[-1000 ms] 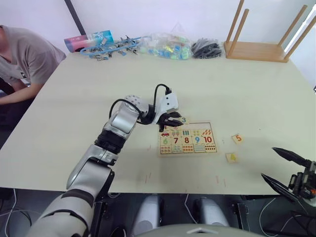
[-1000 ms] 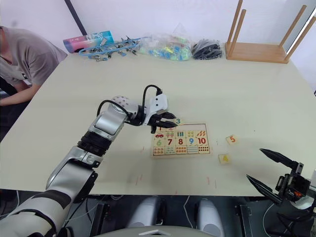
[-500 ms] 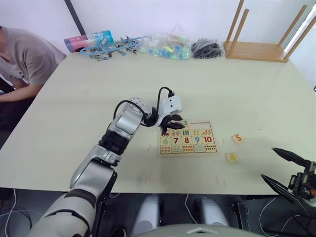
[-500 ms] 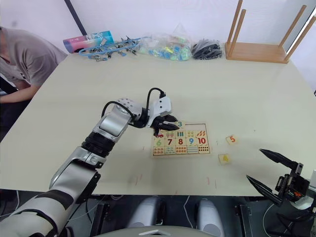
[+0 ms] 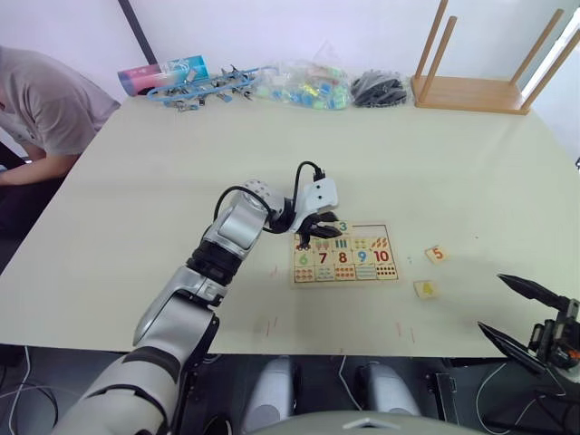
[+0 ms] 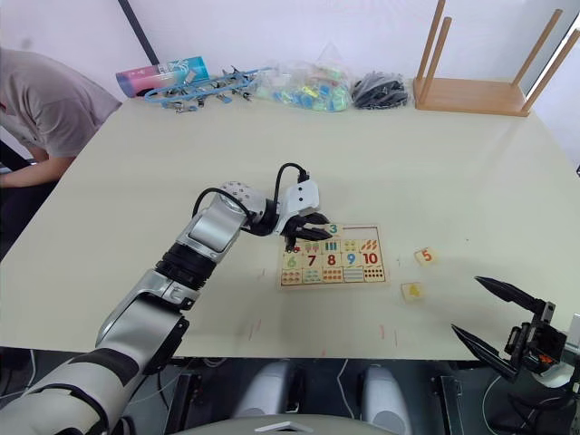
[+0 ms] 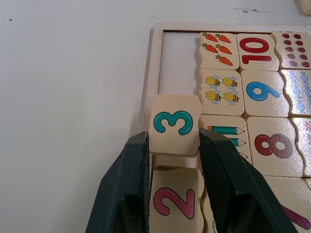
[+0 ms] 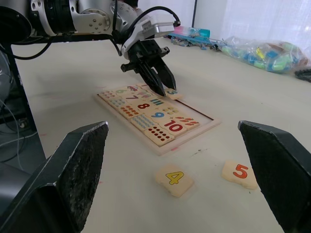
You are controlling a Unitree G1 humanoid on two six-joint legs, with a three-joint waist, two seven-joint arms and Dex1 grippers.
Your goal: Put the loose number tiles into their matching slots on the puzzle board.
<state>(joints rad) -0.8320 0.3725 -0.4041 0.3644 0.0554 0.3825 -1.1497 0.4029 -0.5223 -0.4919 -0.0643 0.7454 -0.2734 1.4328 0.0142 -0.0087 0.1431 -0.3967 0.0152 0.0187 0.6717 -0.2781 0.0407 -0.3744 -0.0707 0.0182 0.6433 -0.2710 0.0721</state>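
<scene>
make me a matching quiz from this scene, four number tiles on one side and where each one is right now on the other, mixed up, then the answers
Column one:
1. tile 3
2. tile 2
3. tile 4
4. tile 10

Column two:
A. lying loose on the table, beside tile 5
B. seated in the puzzle board, next to the carrots
C. pinched between the left gripper fingers over the board
D. in the board's row of slots, just left of the held tile

Pairs: 1-C, 2-D, 3-A, 4-B

Puzzle board mid-bench; tiles 4 and 5 right of board, stool far behind.
</scene>
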